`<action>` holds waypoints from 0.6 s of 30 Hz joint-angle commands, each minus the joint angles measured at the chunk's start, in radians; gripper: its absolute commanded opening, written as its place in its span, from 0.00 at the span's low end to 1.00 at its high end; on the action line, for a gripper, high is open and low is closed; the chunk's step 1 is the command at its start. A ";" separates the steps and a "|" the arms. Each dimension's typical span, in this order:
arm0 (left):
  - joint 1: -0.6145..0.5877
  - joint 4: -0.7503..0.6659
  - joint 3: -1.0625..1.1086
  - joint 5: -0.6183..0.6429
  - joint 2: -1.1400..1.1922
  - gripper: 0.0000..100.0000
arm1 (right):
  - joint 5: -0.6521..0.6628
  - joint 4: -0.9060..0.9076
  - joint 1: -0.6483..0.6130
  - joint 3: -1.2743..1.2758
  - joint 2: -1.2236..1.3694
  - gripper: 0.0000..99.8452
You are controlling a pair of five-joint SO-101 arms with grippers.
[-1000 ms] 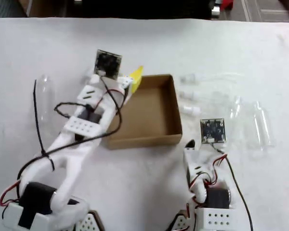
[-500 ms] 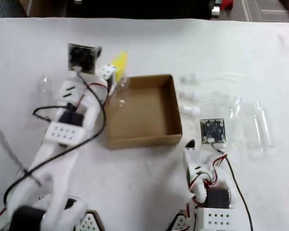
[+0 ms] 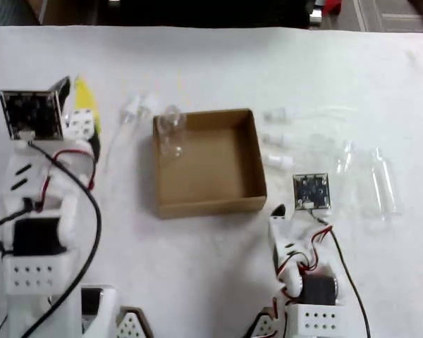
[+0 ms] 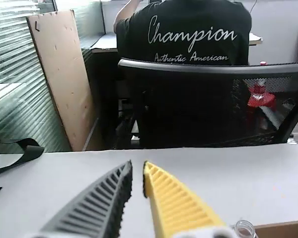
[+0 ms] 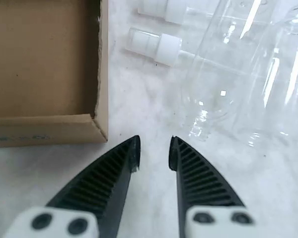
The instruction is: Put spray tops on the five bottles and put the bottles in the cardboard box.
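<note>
The cardboard box (image 3: 248,151) lies open in the middle of the table. One clear bottle (image 3: 170,132) leans in its far left corner; its open neck (image 4: 245,229) carries no top. A loose spray top (image 3: 132,107) lies on the table just left of that corner. More spray tops (image 3: 276,138) lie right of the box, with clear bottles (image 3: 381,184) beyond them. My left gripper (image 3: 75,86) is well left of the box, raised, pointing at the room (image 4: 137,166), slightly open and empty. My right gripper (image 5: 154,144) hovers slightly open by the box's near right corner (image 5: 100,123).
A spray top (image 5: 156,43) and two clear bottles (image 5: 238,74) lie just ahead of my right gripper. White tabletop (image 3: 211,267) stretches between the two arm bases. A black chair (image 4: 213,104) stands beyond the table's far edge.
My left arm has drawn back from the box's far left corner to the table's left side, leaving the clear bottle in the box. The right arm has not moved.
</note>
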 commanded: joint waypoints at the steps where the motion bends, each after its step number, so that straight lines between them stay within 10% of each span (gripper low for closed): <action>1: -0.054 0.098 -0.069 -0.081 -0.073 0.03 | 0.011 0.012 -0.007 0.011 -0.008 0.09; 9: -0.163 0.176 -0.157 -0.121 0.188 0.03 | 0.011 0.019 -0.007 0.011 -0.010 0.09; 18: -0.064 0.683 -1.011 -0.129 0.978 0.06 | 0.011 0.019 -0.007 0.011 -0.010 0.09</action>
